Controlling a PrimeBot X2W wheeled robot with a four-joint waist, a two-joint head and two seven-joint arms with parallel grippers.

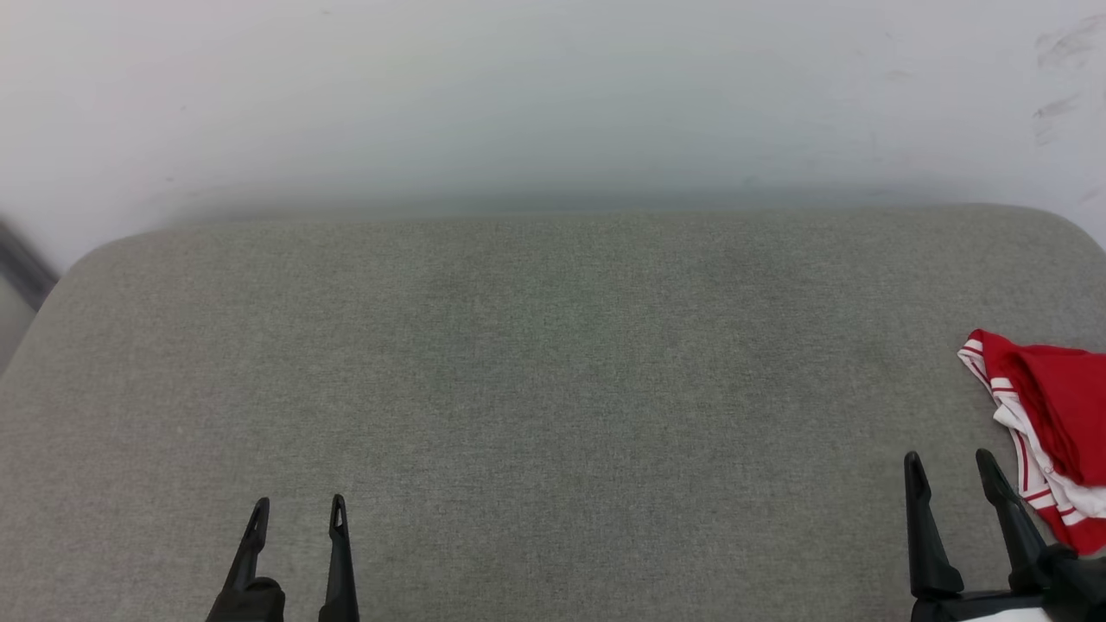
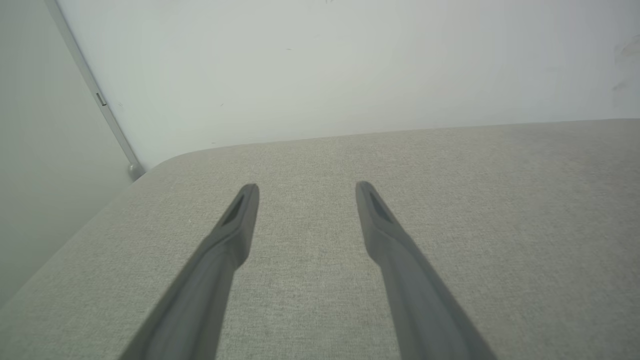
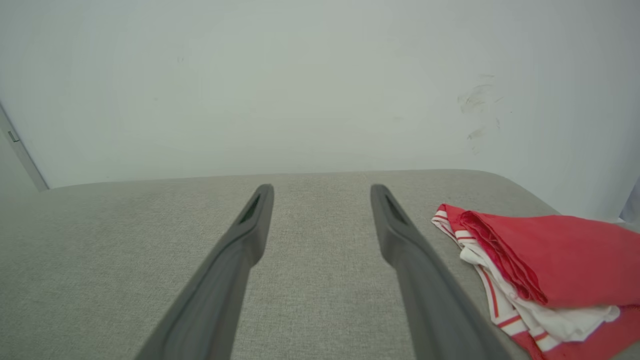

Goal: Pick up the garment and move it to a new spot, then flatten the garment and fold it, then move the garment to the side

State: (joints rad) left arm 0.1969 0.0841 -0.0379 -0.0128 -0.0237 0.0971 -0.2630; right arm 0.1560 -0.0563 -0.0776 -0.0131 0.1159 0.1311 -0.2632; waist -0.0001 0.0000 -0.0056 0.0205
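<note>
Along the right edge of the grey woven-fabric padded surface (image 1: pixel 553 363), the head view shows the crumpled red jersey-style garment (image 1: pixel 1050 406) with white, red-striped trim. Its heap runs from far to near beside that edge and is partly cut off by the frame. The right gripper (image 1: pixel 949 458), with two long dark fingers spread and nothing between them, sits at the near edge just beside the heap's near end, which lies to its right. The left gripper (image 1: pixel 299 503), likewise spread and empty, stands towards the near left corner, well apart from the cloth, with bare fabric between them. In the left wrist view, the left gripper (image 2: pixel 306 186) points across bare surface towards the pale wall (image 2: pixel 320 75), its fingers parted around nothing. In the right wrist view, the right gripper (image 3: pixel 321 187) is also released and aims straight at the far edge, while the garment (image 3: pixel 550 255) lies off to the right of its right finger, striped trim nearest, red folds piled on top. By this layout the right arm is much the nearer, and any reach would likely need to swing rightward, not forward.
</note>
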